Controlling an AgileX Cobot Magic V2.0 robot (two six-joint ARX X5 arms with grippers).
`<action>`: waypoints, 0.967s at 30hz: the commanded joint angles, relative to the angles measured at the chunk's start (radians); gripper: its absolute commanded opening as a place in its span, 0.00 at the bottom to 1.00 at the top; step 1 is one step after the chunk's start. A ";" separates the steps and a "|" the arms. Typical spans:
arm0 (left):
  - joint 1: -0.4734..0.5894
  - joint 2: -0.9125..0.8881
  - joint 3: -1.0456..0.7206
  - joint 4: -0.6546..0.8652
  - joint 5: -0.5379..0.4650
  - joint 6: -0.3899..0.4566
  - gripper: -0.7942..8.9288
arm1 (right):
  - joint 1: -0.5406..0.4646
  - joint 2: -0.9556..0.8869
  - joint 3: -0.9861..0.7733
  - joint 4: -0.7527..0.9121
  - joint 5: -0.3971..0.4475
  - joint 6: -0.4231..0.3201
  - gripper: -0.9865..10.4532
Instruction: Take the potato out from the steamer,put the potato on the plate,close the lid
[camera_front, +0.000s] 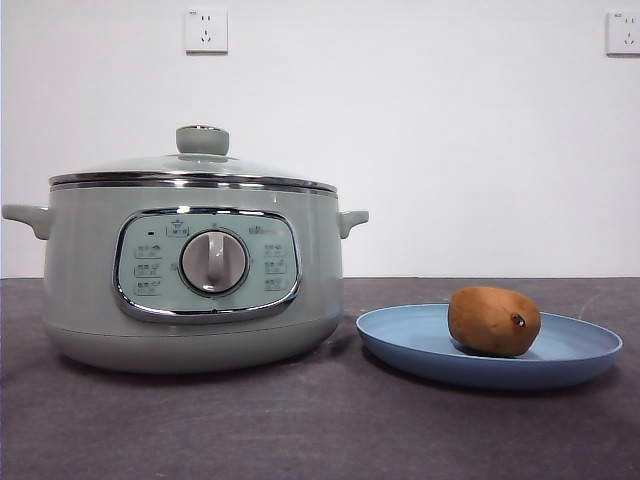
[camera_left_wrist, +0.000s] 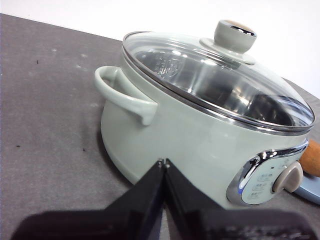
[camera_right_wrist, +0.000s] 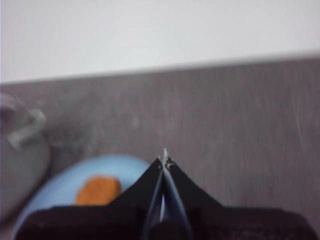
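While both arms sit clear of the objects, the scene reads as follows, every place taken from the steamer.

Steamer (camera_front: 195, 275): upright on the dark grey table (camera_front: 300, 430), control panel and dial facing the front camera, one small side handle showing at each flank.

Lid (camera_front: 195, 168): seated on the steamer's rim, chrome edge flush all round; pale green knob (camera_front: 202, 139) on top, centred. Through the glass, the left wrist view shows a shiny metal interior.

Plate (camera_front: 400, 335): flat on the table just beside the steamer, on the side of its right-hand handle in the front view; cannot tell whether its near rim touches the pot's base.

Potato (camera_front: 494, 320): lying on the plate, well outside the steamer, small dark spot on the end pointing away from the pot.

Left gripper (camera_left_wrist: 163, 161): jaws pressed together, holding nothing, near the steamer's wall below one side handle, not touching it.

Right gripper (camera_right_wrist: 164, 159): jaws together, empty, in front and to the right of the plate and potato, apart from the steamer; that view is blurred.

Wall: white, two sockets (camera_front: 206, 30) above the steamer's height.
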 joint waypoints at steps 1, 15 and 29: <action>0.003 -0.003 -0.013 0.000 0.002 -0.002 0.08 | -0.003 -0.060 -0.088 0.032 0.001 0.056 0.09; 0.003 -0.003 -0.013 0.000 0.002 -0.002 0.08 | -0.003 -0.204 -0.208 0.030 0.009 0.114 0.09; 0.002 -0.003 -0.013 0.001 0.002 -0.002 0.08 | -0.001 -0.315 -0.245 -0.053 0.010 0.138 0.09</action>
